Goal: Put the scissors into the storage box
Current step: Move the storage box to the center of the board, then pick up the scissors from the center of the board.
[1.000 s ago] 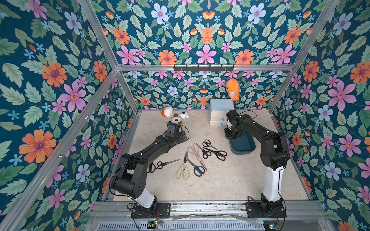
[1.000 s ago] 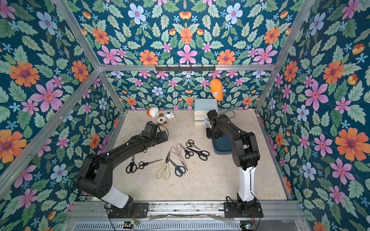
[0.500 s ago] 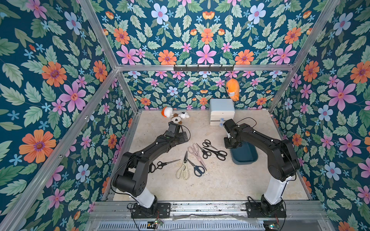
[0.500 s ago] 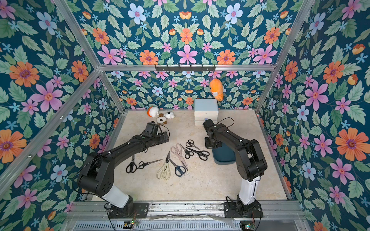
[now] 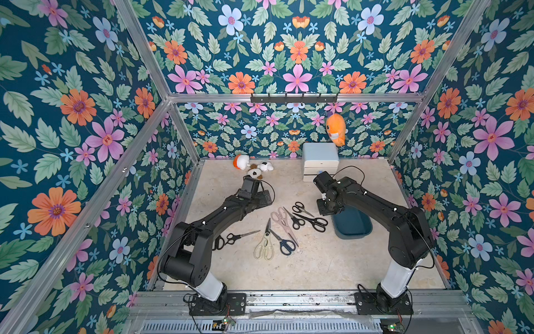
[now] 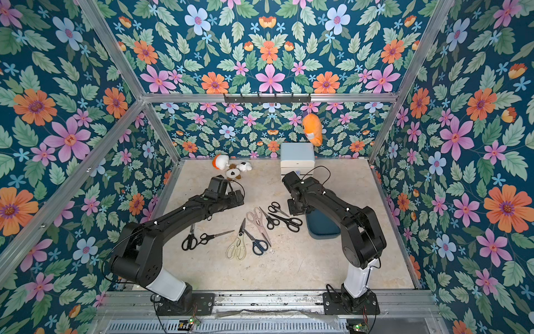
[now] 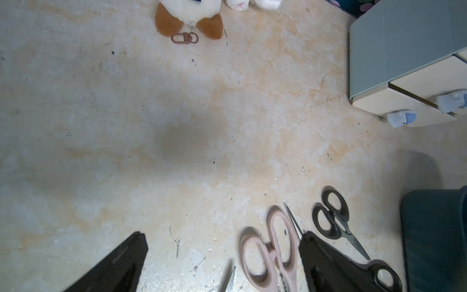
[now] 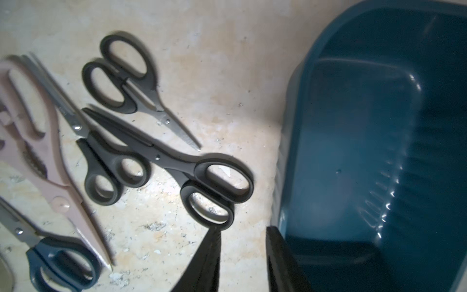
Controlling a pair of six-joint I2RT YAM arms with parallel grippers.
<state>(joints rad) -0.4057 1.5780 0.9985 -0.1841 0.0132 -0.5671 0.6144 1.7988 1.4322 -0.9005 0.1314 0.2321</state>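
Several scissors (image 8: 166, 161) lie crowded on the bench (image 5: 318, 260) beside the empty box (image 8: 353, 151). Slightly parted, the right fingers (image 8: 209, 265) hang by its rim and may shove it; the left fingers (image 7: 121, 265), spread wide, risk dragging crossed neighbours.

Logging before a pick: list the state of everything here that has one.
storage box: upright, empty where visible
large black scissors: blades shut, on table
cream scissors: on table, outside box
drawer cabinet: both drawers shut
left gripper: jaws wide open, empty
right gripper: jaws slightly apart, empty
orange plush: hanging from hook rail
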